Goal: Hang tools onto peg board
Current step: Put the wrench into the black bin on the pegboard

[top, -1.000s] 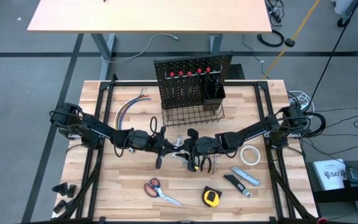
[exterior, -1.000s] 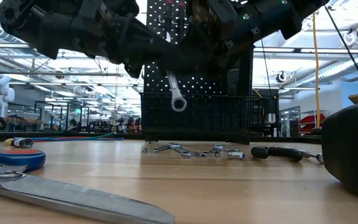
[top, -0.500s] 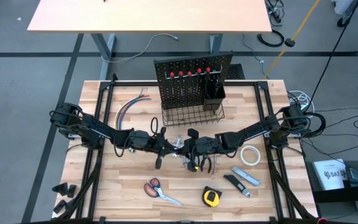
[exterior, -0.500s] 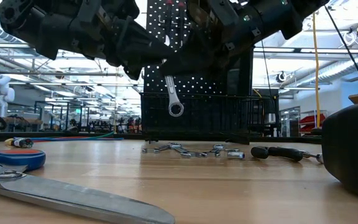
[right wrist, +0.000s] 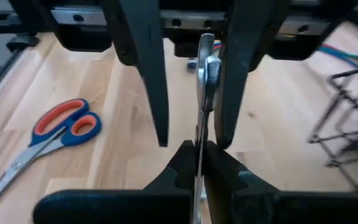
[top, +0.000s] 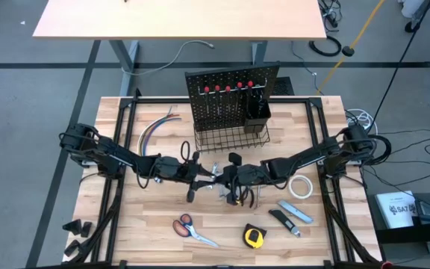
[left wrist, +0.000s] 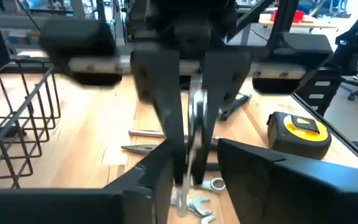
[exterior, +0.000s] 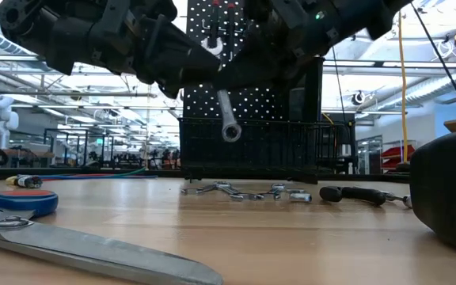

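Tabletop (top: 125, 217) of light wood carries everything you see. Peg board (top: 230, 93) stands upright at the far middle, black wire basket (top: 230, 138) at its base, red-handled tools hanging along its top row. Both arms meet at mid-table, just near of the basket.

Right claw (right wrist: 201, 155) is clamped shut on a silver wrench (exterior: 228, 119), which hangs nearly upright above the tabletop, ring end down. Left claw (left wrist: 188, 168) faces it from the left; its fingers (left wrist: 166, 112) stand apart on either side of the wrench shaft, open, not pressing it.

More wrenches (exterior: 244, 191) lie flat on the wood below the two claws. Orange-handled scissors (top: 192, 229) lie near and left, yellow tape measure (top: 254, 237) near centre, utility knife (top: 297, 213) and white tape roll (top: 299, 187) to the right. Coloured wires (top: 155, 128) lie far left of the basket.
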